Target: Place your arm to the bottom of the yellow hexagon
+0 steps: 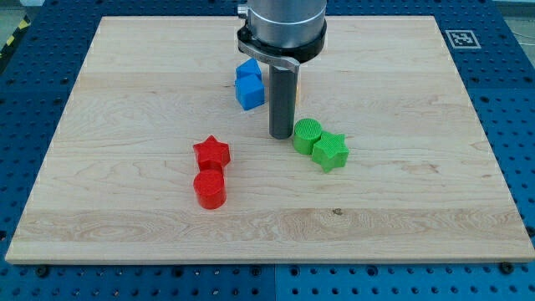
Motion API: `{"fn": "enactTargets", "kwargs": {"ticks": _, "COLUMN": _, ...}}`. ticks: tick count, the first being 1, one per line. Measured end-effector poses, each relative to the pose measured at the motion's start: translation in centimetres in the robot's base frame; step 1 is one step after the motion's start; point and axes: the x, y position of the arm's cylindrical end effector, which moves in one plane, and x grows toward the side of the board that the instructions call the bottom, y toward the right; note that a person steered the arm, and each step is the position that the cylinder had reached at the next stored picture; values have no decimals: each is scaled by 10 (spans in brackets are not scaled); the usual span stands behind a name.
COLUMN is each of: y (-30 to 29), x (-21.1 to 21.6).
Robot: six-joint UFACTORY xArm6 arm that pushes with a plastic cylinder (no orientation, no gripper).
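One sliver of yellow hexagon (300, 84) shows behind rod; my tip (280, 136), no pincer, holding nothing, sits just below it.

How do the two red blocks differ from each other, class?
The red star has points; the red cylinder has a round top. The red star lies nearer the view's top, the red cylinder just below it, the two touching or nearly so. Both share the same red and sit on the wooden board.

We look down from in front and above at a moderate distance, our single view taking in nearly the whole pale wooden board (125, 100) on the blue perforated table (510, 100).
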Motion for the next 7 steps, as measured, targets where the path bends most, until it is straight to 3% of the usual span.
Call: {"fn": "enactTargets", "kwargs": {"ticks": 7, "y": 0, "x": -24}}
